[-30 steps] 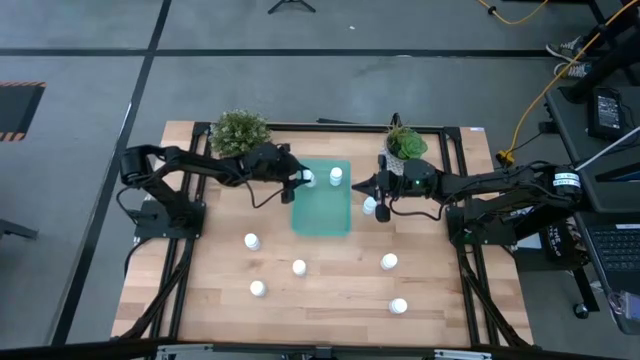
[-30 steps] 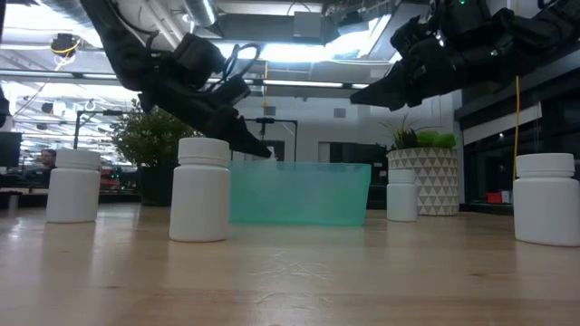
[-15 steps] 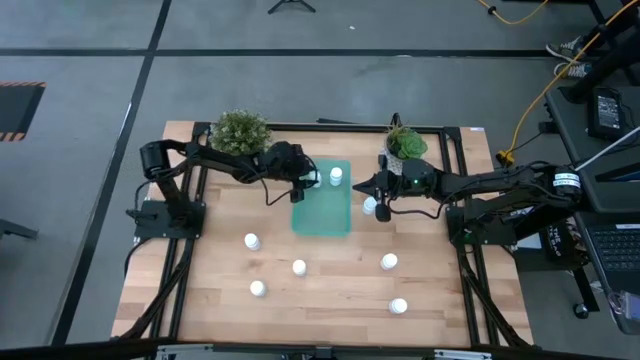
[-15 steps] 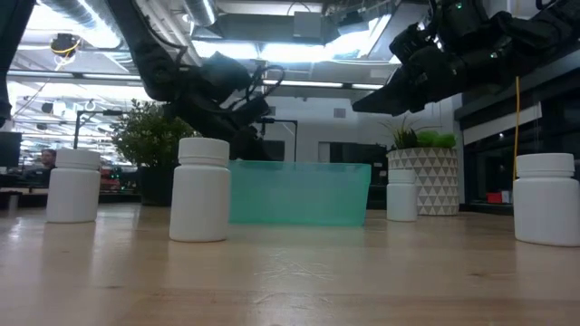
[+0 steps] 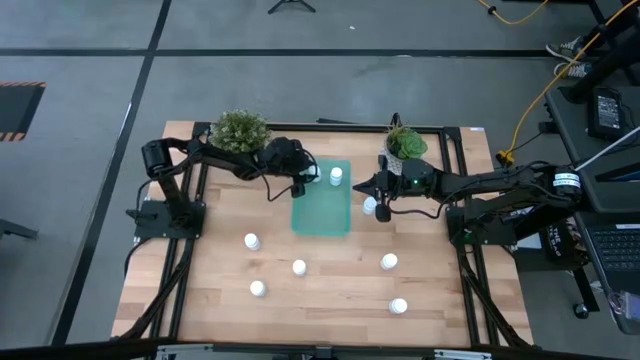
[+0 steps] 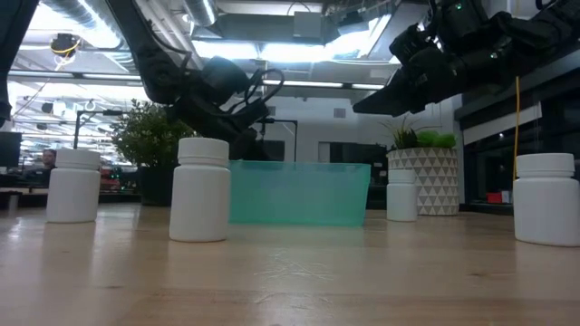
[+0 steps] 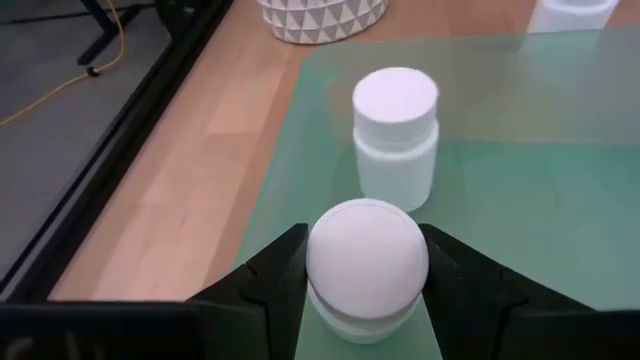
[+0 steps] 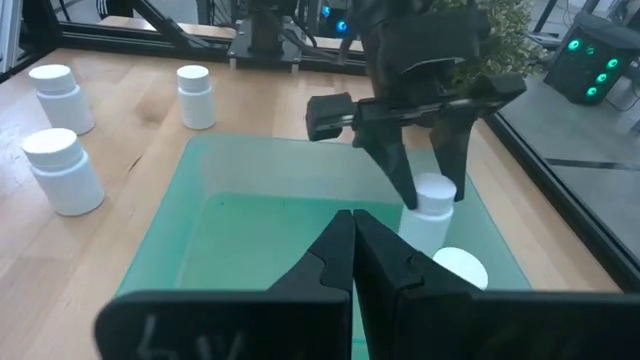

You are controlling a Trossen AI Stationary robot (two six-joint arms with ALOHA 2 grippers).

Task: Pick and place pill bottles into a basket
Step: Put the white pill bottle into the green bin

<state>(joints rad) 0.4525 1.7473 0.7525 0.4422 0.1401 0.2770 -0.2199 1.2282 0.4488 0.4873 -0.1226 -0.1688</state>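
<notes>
The teal-green tray [image 5: 325,215] lies at the table's far middle. One white pill bottle [image 5: 336,174] stands upright in it and also shows in the left wrist view [image 7: 396,135]. My left gripper [image 5: 306,178] is over the tray's far left corner, shut on a second pill bottle [image 7: 367,255]. My right gripper [image 5: 360,186] is shut and empty. It hovers just right of the tray, above another bottle [image 5: 369,206] that stands on the table. Several more bottles stand on the wood nearer the front edge. My left gripper pinches the pill bottle between its two fingers [image 7: 275,280], on opposite sides of its cap and upper body [image 7: 318,265]. In the right wrist view the fingers [image 8: 395,165] point down onto the upright bottle [image 8: 437,195]. I cannot tell whether its base rests on the tray's floor.
A leafy plant [image 5: 240,130] stands at the far left. A plant in a white patterned pot [image 5: 405,145] stands at the far right, close to the tray's corners. Loose bottles stand at the near left [image 5: 252,241], in the middle [image 5: 299,267] and at the right [image 5: 388,262].
My left gripper has gone down into the tray's far left corner with its pill bottle, still shut on it. My right gripper has kept still.
</notes>
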